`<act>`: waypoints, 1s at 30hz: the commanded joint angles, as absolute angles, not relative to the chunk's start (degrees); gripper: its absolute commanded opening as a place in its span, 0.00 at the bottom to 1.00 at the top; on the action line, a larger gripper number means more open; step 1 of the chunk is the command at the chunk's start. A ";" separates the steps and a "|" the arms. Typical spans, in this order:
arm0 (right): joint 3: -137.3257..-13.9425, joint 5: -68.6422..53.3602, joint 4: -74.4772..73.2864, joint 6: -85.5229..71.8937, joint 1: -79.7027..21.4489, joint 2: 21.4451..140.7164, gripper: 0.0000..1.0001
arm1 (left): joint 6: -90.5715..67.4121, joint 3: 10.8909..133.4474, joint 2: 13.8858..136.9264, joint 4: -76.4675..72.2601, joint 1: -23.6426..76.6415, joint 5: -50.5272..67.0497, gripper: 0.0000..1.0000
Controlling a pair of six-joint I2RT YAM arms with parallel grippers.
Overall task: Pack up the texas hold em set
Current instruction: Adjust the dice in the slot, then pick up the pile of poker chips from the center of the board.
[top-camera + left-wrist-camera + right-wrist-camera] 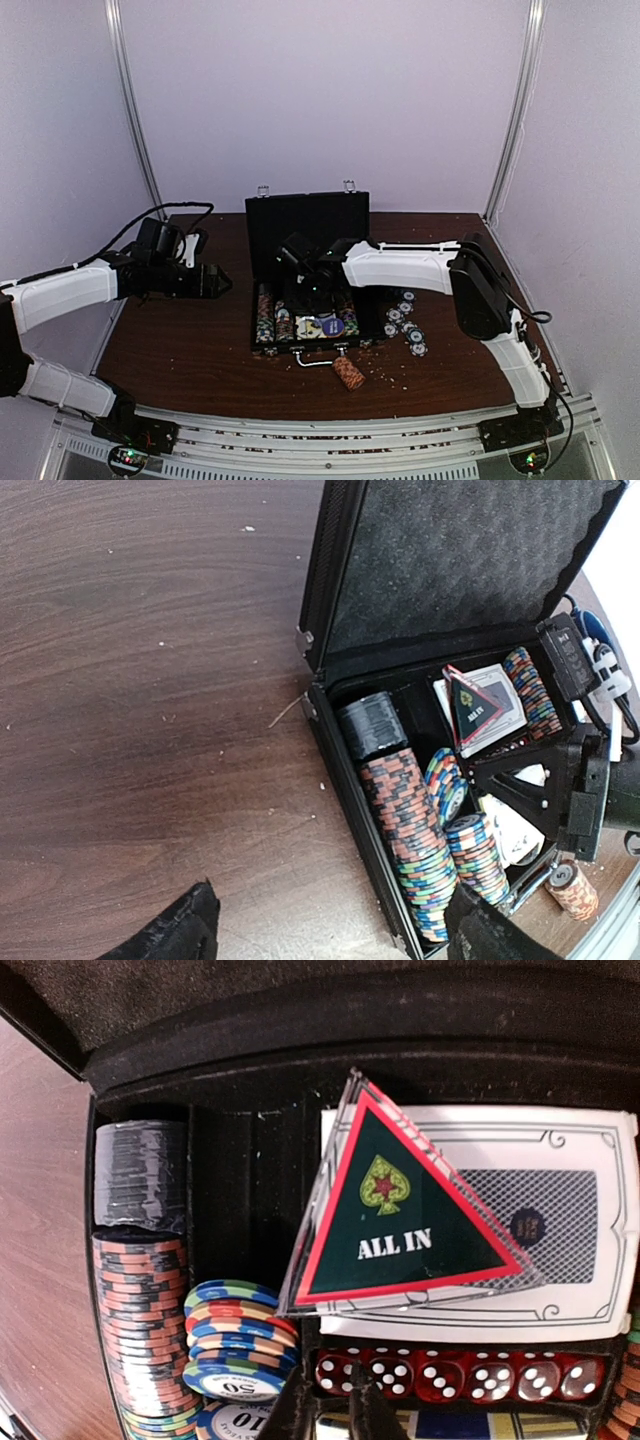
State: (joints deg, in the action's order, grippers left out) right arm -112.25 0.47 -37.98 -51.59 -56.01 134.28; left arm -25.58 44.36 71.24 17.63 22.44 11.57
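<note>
Right hand [345, 1415] above dice [460, 1375], cannot tell grip; loose chips [405, 322] only in top view; left hand [330, 930] spread.

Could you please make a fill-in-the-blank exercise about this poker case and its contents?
1. The lid of the black case stands ____.
2. The triangular marker lying on the card deck reads ____.
3. The dice in the row are ____ in colour.
4. In the top view, the loose chips lie to the ____ of the case.

Missing words: open; ALL IN; red; right.
</note>
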 commanded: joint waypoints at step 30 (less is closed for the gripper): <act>-69.23 0.03 -30.90 -49.49 -66.72 103.53 0.68 | -27.36 44.42 74.47 8.40 26.83 18.72 0.77</act>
